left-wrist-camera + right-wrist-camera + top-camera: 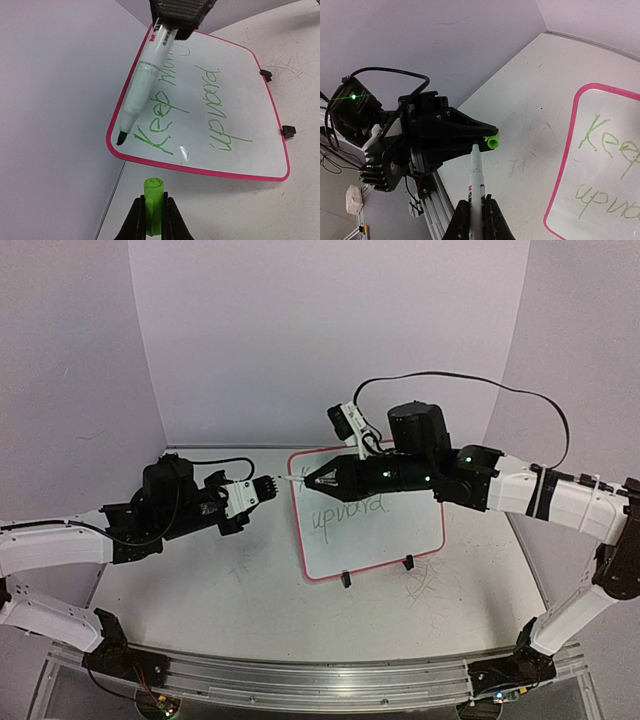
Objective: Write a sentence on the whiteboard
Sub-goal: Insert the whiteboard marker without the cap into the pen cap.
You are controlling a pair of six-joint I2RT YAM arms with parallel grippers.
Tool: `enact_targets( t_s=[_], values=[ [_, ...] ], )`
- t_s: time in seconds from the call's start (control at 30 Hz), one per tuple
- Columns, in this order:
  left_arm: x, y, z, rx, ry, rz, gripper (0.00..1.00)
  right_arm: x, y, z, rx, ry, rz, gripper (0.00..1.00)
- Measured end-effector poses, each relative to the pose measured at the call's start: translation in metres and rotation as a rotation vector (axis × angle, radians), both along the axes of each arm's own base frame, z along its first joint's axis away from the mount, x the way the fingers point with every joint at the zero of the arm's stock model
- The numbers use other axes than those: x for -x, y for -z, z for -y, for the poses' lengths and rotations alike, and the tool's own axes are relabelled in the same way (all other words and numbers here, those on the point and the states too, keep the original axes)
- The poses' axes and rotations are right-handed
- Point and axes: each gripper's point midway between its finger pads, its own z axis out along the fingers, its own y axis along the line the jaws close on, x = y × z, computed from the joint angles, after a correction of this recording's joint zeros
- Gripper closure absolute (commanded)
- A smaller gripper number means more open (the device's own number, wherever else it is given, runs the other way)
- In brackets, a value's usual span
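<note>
Evidently the sentence (170,107) is complete on the whiteboard (200,170), just ahead of the left fingertips. Closed tight, the left gripper (153,215) pinches the green cap (154,192) and the right gripper (476,210) clamps the marker (477,175). Line the tip squarely with the cap's mouth and push straight. Only the scuffed table (200,590) lies below; nothing blocks the gap.

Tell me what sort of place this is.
Probably a robot lab's enclosed test cell: plain lilac walls box in a pen-marked white table, the left arm and right arm are bolted to a metal rail, and a whiteboard lies flat between them.
</note>
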Motion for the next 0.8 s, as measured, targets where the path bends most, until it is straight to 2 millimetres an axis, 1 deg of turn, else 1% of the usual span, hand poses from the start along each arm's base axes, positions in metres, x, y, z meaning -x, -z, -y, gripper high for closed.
enact_targets(
  t_s=[0.07,0.27,0.37,0.8],
  values=[
    [0.001,-0.001,0.000,-0.002,0.003,0.006,1.00,-0.003,0.002,-0.003,0.007,0.001,-0.004,1.00],
    [0.002,-0.002,0.000,-0.001,0.006,0.013,1.00,-0.005,0.020,-0.007,0.048,0.000,-0.036,1.00],
    [0.002,-0.003,0.000,0.002,0.008,0.015,1.00,-0.005,0.025,-0.007,0.061,0.001,-0.044,1.00],
    [0.004,-0.003,0.002,0.001,0.013,0.019,1.00,-0.006,0.023,-0.008,0.058,0.000,-0.042,1.00]
  ],
)
